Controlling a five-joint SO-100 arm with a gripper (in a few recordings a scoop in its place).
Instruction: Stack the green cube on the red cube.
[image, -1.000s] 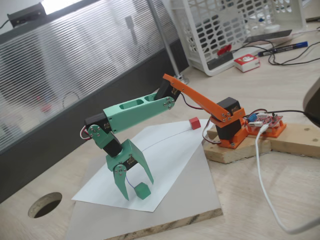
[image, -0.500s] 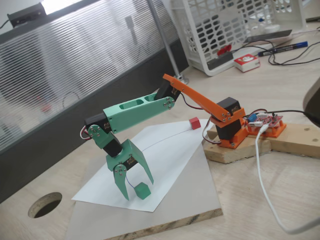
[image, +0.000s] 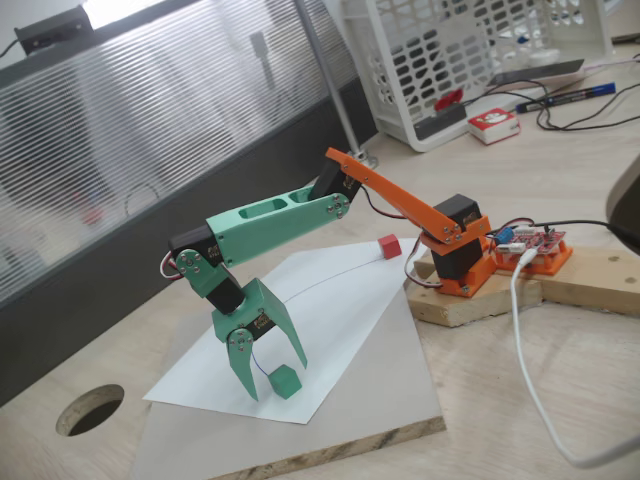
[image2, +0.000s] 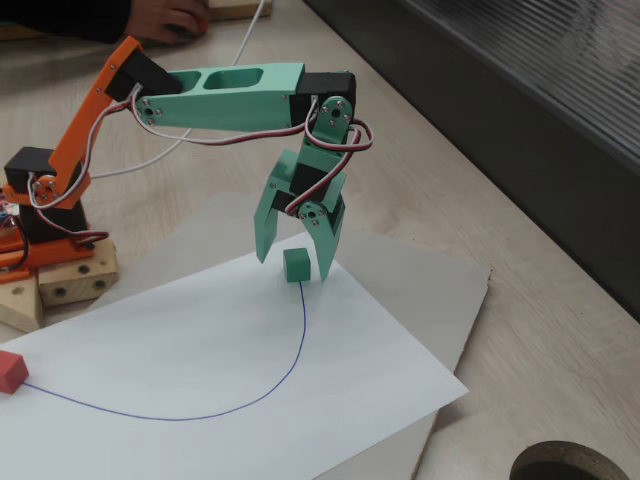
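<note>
The green cube (image: 285, 381) (image2: 295, 264) rests on a white sheet of paper (image: 330, 310) (image2: 200, 350) at one end of a drawn blue line. My gripper (image: 275, 377) (image2: 292, 266) points down over it and is open, one green finger on each side of the cube with a gap to each. The red cube (image: 389, 246) (image2: 10, 371) sits at the other end of the line, near my orange base (image: 455, 255), well away from the gripper.
The paper lies on a grey board (image: 330, 440). A round hole (image: 90, 408) (image2: 560, 465) is cut in the table near the board. My base stands on a wooden block (image: 500, 290) with cables. A white basket (image: 450, 60) and a red-and-white box (image: 493, 125) stand far back.
</note>
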